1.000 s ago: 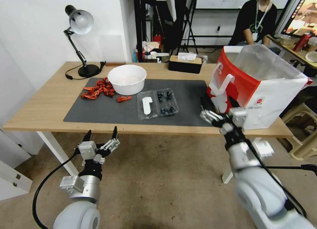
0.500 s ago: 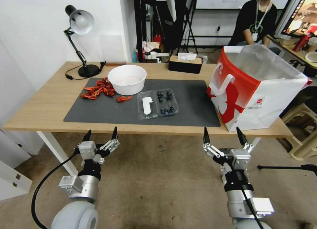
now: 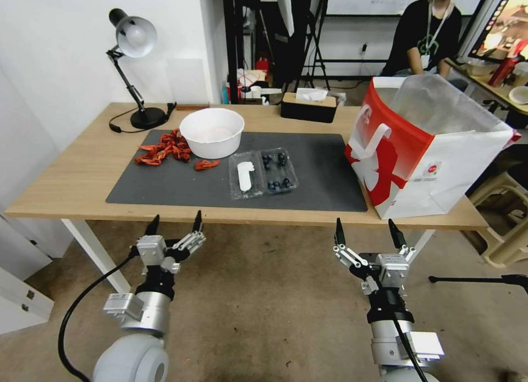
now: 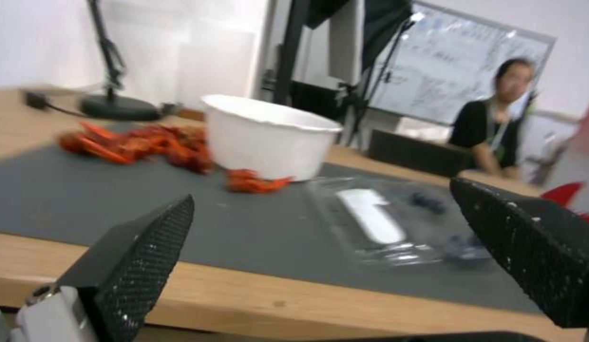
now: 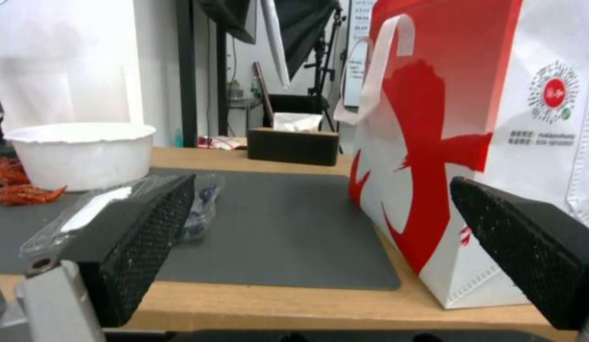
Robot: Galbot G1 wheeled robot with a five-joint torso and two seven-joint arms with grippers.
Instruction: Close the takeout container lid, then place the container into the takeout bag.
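Observation:
The clear takeout container (image 3: 279,170) lies open and flat on the dark mat, blueberries in its tray half. Its lid (image 3: 245,175) with a white label is folded out to the left; both halves also appear as the takeout container (image 4: 453,235) and lid (image 4: 370,221) in the left wrist view. The red-and-white takeout bag (image 3: 429,151) stands open at the table's right end, and the takeout bag (image 5: 497,142) looms close in the right wrist view. My left gripper (image 3: 175,223) and right gripper (image 3: 365,233) are held open in front of the table's front edge, both empty.
A white bowl (image 3: 212,131) and red crayfish pieces (image 3: 165,147) sit at the mat's (image 3: 181,184) left. A desk lamp (image 3: 135,74) stands at the back left, a black tissue box (image 3: 308,107) at the back middle. A person sits beyond the table.
My right arm drew back and down from beside the bag's front to in front of the table edge, then shifted slightly left. My left gripper has shifted a little right.

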